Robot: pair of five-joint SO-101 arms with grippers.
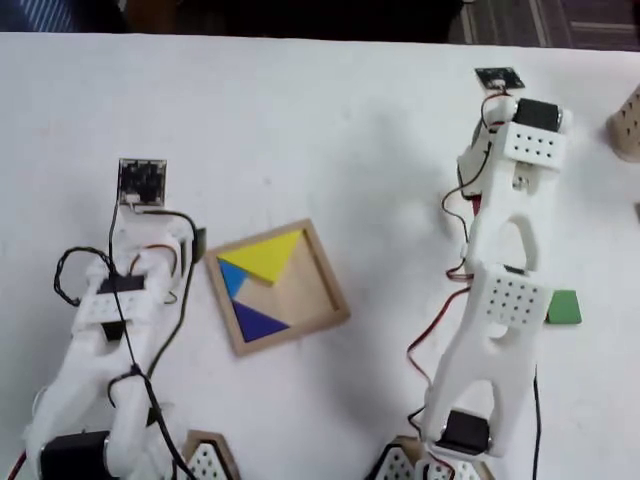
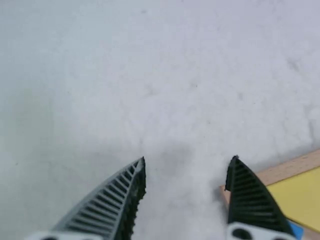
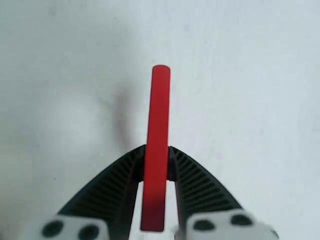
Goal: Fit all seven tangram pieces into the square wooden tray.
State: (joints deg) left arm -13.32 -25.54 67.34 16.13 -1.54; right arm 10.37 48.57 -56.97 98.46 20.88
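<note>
The square wooden tray (image 1: 333, 300) lies between the two arms, turned at an angle. Inside it sit a yellow triangle (image 1: 266, 255), a small light blue piece (image 1: 232, 277) and a dark blue triangle (image 1: 257, 320). My left gripper (image 2: 187, 167) is open just left of the tray, with bare table between its fingers; the tray's corner (image 2: 285, 170) and the yellow triangle (image 2: 301, 196) lie beside one finger. My right gripper (image 3: 156, 150) is shut on a thin red piece (image 3: 160, 110), held edge-on above bare table. A green piece (image 1: 565, 307) lies on the table, half hidden by the right arm (image 1: 505, 300).
A light wooden object (image 1: 628, 125) stands at the table's right edge. The arm bases (image 1: 205, 460) sit along the front edge. The table's far edge runs along the back, with white surface between it and the tray.
</note>
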